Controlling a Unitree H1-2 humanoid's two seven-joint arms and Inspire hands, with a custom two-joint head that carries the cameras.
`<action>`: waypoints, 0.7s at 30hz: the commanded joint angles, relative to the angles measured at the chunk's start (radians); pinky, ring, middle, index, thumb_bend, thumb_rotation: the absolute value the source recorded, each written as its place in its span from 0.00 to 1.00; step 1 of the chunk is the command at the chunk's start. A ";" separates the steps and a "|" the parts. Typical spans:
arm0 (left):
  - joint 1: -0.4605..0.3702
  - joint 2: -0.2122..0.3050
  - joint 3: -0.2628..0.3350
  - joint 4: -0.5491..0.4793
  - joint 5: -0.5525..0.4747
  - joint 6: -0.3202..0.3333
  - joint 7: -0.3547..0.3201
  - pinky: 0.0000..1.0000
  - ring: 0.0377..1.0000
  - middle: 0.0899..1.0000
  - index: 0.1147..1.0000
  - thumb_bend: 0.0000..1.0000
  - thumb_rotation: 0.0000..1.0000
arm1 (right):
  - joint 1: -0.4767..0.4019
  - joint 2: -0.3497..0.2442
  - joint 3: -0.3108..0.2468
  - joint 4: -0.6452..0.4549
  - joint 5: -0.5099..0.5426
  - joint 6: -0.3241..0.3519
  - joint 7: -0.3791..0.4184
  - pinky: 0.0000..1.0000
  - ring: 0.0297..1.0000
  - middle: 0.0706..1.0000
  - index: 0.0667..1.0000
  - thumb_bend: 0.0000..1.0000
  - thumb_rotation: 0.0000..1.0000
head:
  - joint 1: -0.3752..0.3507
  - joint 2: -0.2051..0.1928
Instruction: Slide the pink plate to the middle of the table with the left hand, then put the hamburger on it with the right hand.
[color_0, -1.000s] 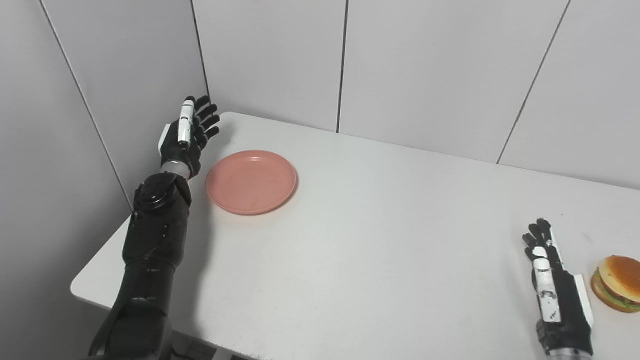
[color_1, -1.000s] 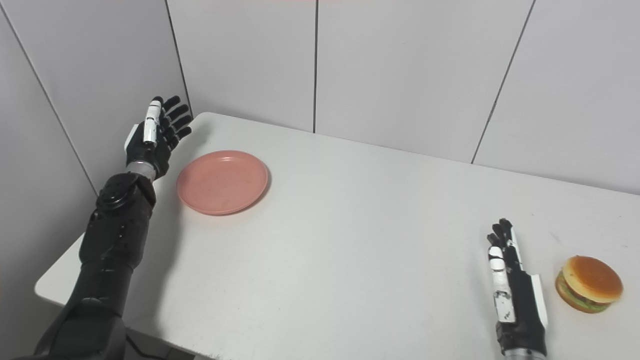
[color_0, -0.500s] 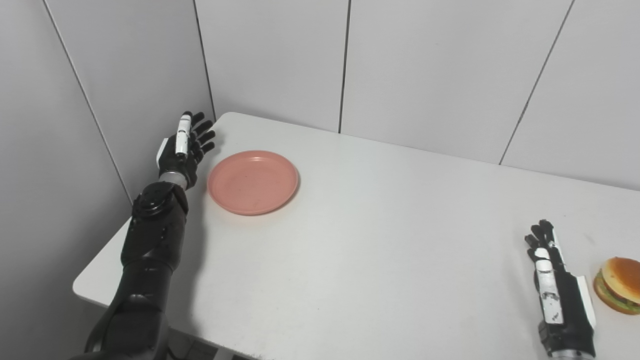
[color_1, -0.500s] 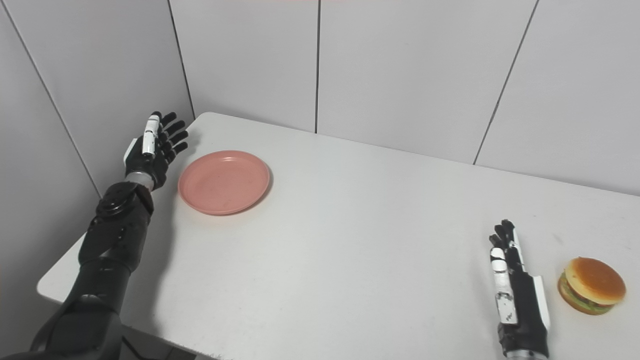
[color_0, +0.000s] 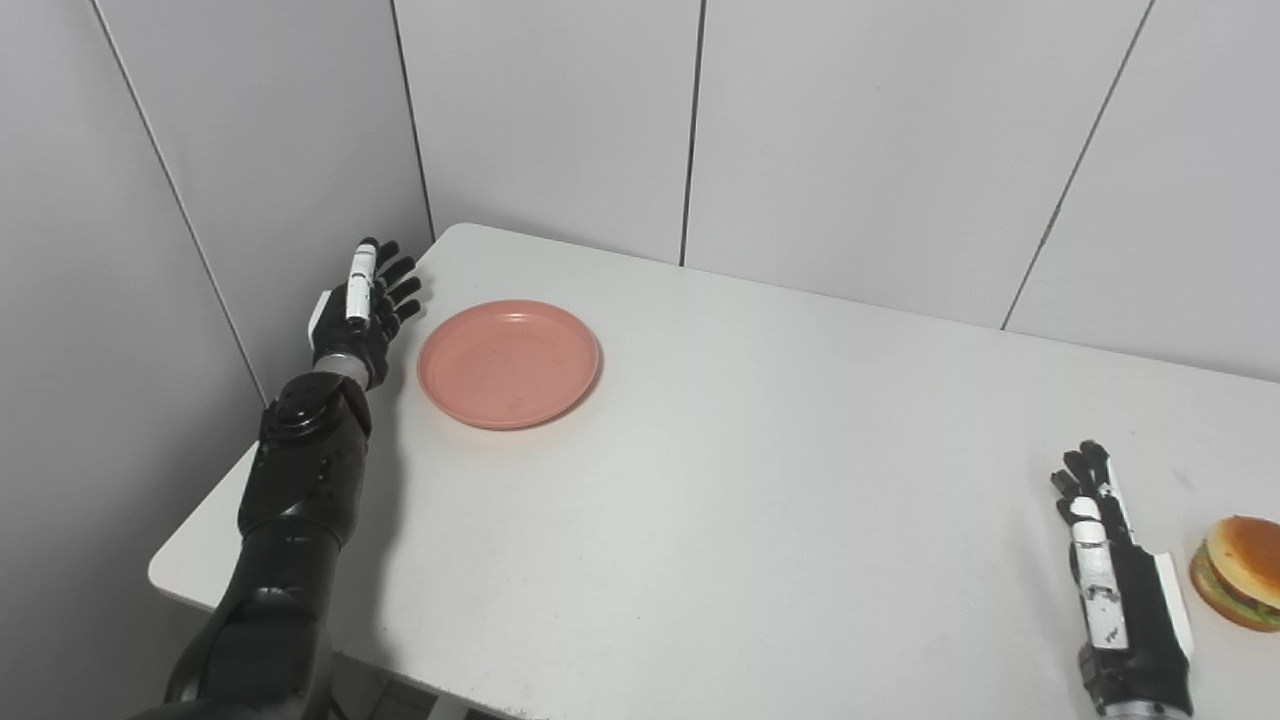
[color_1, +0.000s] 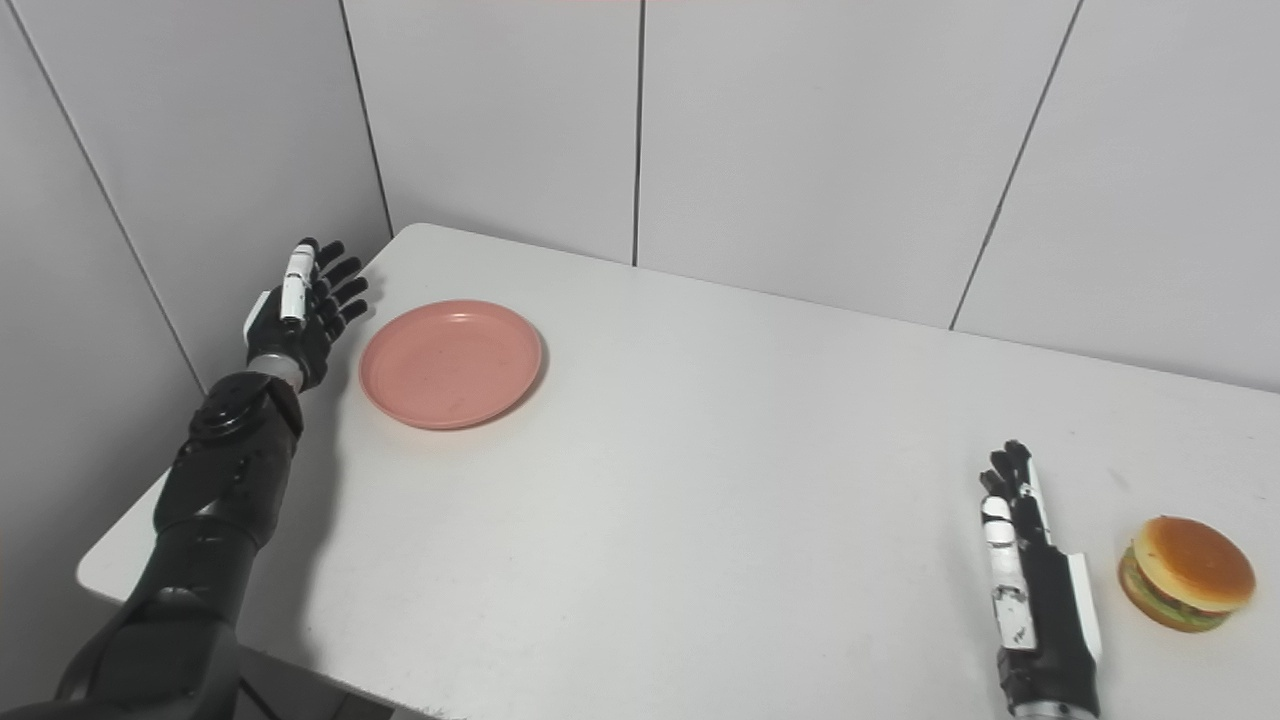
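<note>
A round pink plate (color_0: 508, 363) lies near the far left corner of the white table (color_0: 760, 480). My left hand (color_0: 362, 312) is open, fingers spread, just left of the plate at the table's left edge, a small gap from the rim. A hamburger (color_1: 1186, 572) with a brown bun sits at the near right of the table. My right hand (color_1: 1030, 580) is open and flat, just left of the hamburger, apart from it.
Grey panel walls (color_0: 560, 120) close in behind and to the left of the table. The left wall runs close to my left arm (color_0: 300, 480).
My left hand has come down and a little left, toward the table surface beside the plate. The plate, the hamburger and the right hand have stayed put.
</note>
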 joint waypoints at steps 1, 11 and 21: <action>-0.045 0.037 0.002 0.004 0.000 -0.048 -0.014 0.89 0.88 0.87 0.85 0.35 1.00 | 0.058 0.009 0.004 0.042 -0.003 -0.005 -0.003 0.99 0.95 0.96 0.98 0.18 1.00 | -0.001 0.002; -0.032 0.016 -0.012 0.052 -0.007 -0.082 -0.033 0.89 0.87 0.86 0.83 0.35 1.00 | 0.056 0.009 0.001 0.042 0.004 -0.004 0.002 0.99 0.96 0.97 0.98 0.16 1.00 | 0.000 0.003; 0.003 -0.034 -0.043 -0.002 -0.025 -0.046 -0.052 0.87 0.86 0.85 0.85 0.34 1.00 | 0.056 0.013 0.003 0.039 0.002 -0.005 0.001 0.99 0.95 0.96 0.98 0.16 1.00 | -0.010 0.006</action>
